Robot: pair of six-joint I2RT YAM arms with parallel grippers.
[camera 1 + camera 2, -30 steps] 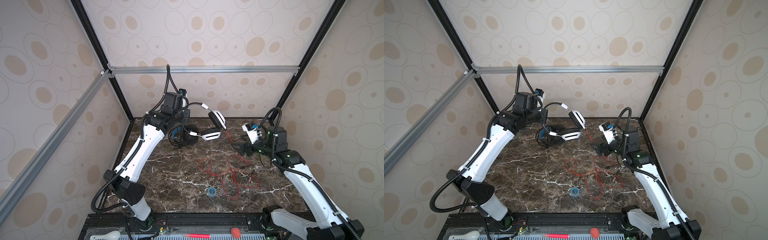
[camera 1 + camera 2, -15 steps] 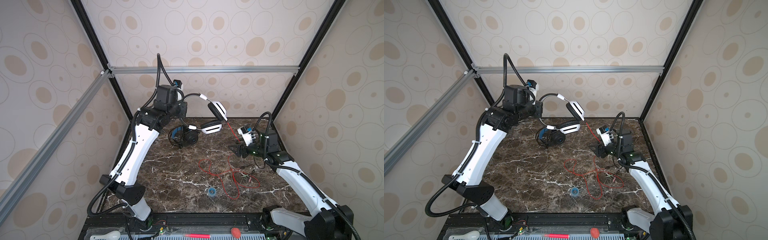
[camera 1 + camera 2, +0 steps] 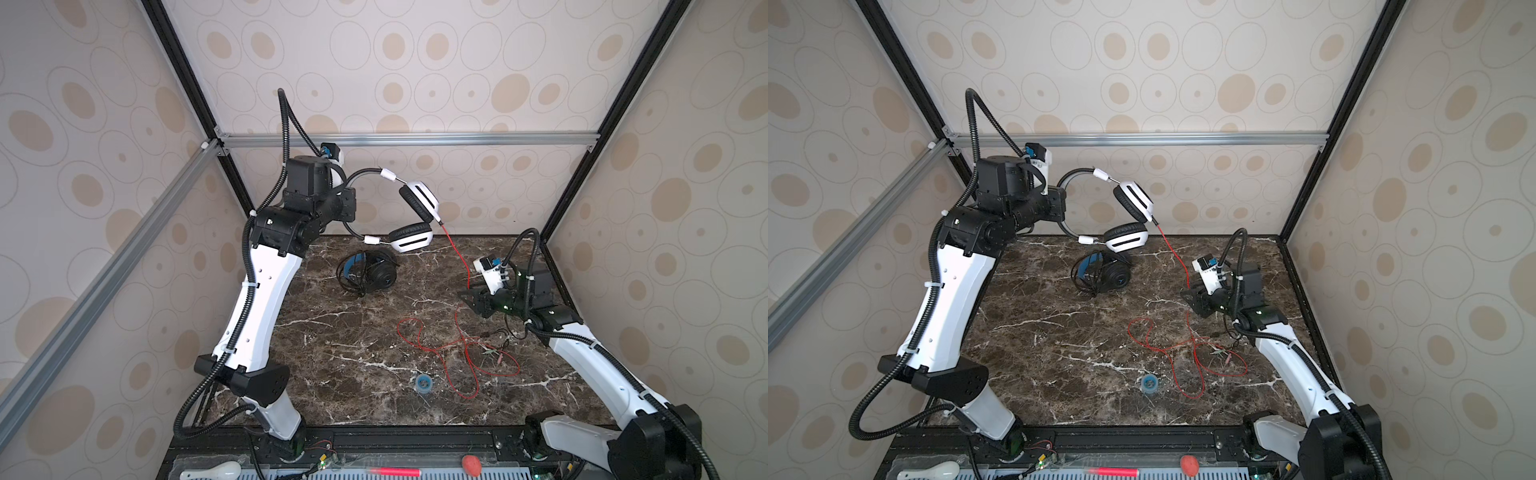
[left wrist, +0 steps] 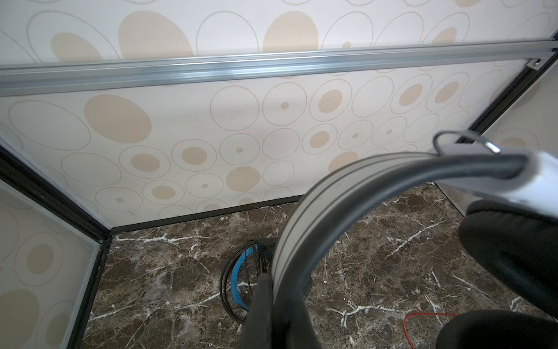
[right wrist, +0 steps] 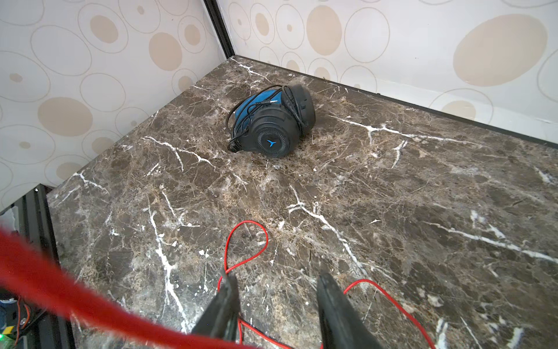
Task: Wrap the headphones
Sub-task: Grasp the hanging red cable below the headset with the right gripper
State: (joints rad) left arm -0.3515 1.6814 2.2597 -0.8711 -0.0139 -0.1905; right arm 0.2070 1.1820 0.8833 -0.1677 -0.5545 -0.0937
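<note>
White over-ear headphones with black pads (image 3: 419, 199) hung in the air, headband clamped in my left pincer (image 3: 348, 205). I saw their thin red cord (image 5: 45, 278) slant down beside my right pincer (image 5: 277, 302), jaws apart, cord loops under and beyond them on the brown marble tabletop (image 3: 332, 353). All-black headphones with a blue inner band (image 3: 370, 272) lay below the left pincer.

Both arms: white shell links (image 3: 266, 299) with small dark holes, black joint housings (image 3: 282, 232), black wedge elbow covers (image 3: 259, 380). Ribbed black conduit (image 3: 248, 257) zip-tied along each. White wrist camera mounts (image 3: 492, 276), blue insert. Green lamps (image 3: 505, 308) on right wrist. Right hand (image 5: 274, 281): tapered black fingers (image 5: 225, 302).
</note>
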